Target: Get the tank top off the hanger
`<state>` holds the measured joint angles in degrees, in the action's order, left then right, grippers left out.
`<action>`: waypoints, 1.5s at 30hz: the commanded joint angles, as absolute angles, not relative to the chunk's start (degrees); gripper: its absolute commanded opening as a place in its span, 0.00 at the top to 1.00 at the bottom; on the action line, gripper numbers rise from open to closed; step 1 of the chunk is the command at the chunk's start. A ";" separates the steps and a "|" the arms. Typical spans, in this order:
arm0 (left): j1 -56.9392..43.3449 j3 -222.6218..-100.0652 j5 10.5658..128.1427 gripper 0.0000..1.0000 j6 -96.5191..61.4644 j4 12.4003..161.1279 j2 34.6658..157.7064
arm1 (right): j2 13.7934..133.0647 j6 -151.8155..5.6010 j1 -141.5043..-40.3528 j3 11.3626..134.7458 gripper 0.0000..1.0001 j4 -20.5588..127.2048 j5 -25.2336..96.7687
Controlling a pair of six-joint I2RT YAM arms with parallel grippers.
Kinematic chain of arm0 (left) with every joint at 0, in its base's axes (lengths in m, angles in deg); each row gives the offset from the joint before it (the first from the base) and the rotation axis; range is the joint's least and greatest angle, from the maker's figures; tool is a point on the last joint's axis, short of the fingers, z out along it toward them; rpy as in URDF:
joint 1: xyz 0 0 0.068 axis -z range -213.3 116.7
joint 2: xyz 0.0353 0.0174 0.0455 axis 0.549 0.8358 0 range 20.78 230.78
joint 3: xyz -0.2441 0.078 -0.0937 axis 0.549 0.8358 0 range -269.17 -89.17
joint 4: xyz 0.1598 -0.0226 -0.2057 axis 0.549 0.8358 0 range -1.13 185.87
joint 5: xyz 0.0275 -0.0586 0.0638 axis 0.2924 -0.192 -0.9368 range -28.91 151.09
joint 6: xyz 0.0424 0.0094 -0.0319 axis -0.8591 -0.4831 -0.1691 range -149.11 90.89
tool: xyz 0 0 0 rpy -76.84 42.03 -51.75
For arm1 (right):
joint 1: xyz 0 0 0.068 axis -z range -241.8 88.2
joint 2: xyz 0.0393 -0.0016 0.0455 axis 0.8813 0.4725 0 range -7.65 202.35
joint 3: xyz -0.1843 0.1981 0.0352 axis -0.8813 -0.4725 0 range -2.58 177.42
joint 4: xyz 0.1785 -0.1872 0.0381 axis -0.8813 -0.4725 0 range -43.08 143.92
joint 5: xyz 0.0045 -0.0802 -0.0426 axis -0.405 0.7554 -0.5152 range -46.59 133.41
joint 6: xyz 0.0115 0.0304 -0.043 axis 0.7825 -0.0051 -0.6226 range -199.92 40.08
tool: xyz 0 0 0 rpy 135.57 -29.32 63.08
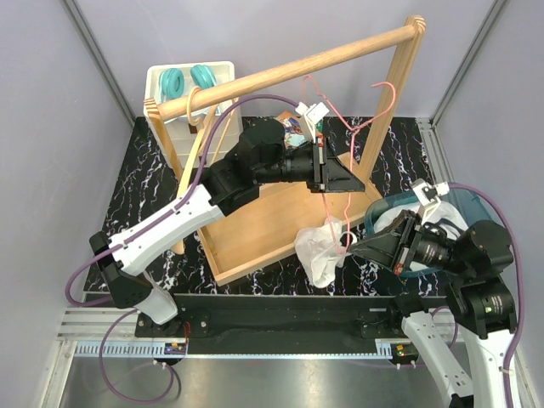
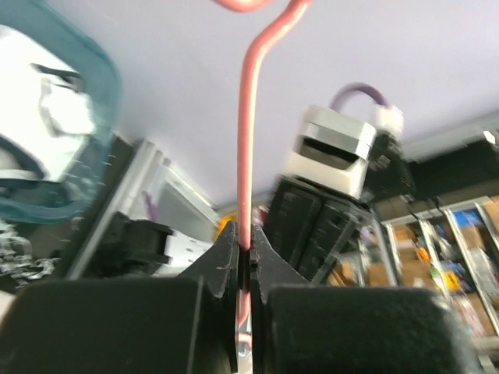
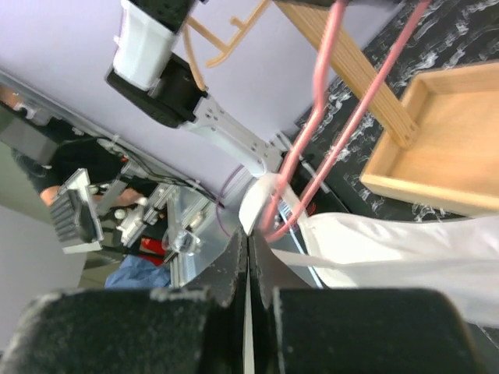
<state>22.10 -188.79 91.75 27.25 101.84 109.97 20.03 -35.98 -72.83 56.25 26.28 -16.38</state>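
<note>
The black marbled surface (image 1: 144, 195) carries a tall wooden rack (image 1: 289, 72), with a shallow wooden tray (image 1: 272, 225) lying under its rail and a teal-rimmed bin (image 1: 476, 204) at the right edge. The white tank top (image 1: 321, 255) hangs crumpled just off the tray's near right corner, draped from the low end of the pink wire hanger (image 1: 348, 212), which is tilted steeply and sits apart from the rail. The left fingers (image 2: 238, 253) are closed tight on the hanger's wire, gripping it over the tray. The right fingers (image 3: 242, 253) are pressed fully together right against a thin white strap of the tank top beside the hanger's lower loop. Whether any fabric is caught between them cannot be told.
</note>
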 commanded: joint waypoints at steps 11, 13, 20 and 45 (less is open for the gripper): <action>21.55 -188.31 75.96 1.00 22.31 105.03 113.68 | 15.03 -46.52 -72.70 70.10 1.00 -1.09 6.22; 21.55 -188.05 74.11 1.00 23.09 105.83 113.86 | 13.89 -46.87 -72.70 71.15 1.00 -2.94 7.19; 21.11 -189.45 66.38 1.00 27.32 106.88 115.08 | 9.49 -47.93 -72.70 71.51 1.00 -8.30 8.95; 14.87 -184.19 75.84 1.00 51.14 92.03 108.24 | 20.46 -50.83 -72.79 64.39 1.00 -10.42 24.67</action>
